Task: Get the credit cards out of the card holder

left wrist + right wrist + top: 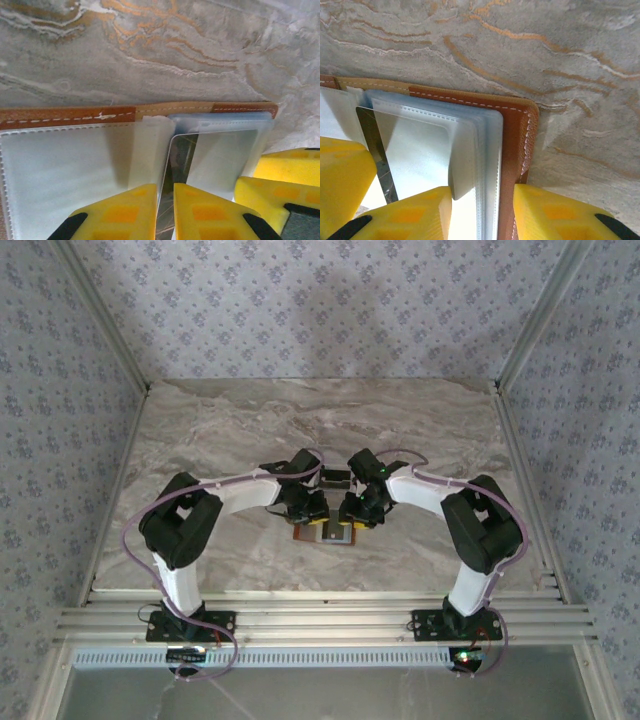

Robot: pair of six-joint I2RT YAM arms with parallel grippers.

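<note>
Left tool [165, 192], at 10 o'clock of the open brown leather bifold card holder [325, 533], stands slightly open astride a clear plastic sleeve's edge. The holder lies centrally on the grey marble counter [250, 430], with a thin dark credit card [178, 157] inside. Right tool [480, 191], at 2 o'clock, straddles the holder's right edge.

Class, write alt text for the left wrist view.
An open brown leather card holder with clear plastic sleeves lies on a marble table; the yellow fingertips of the left gripper stand close together astride one sleeve's edge.
</note>
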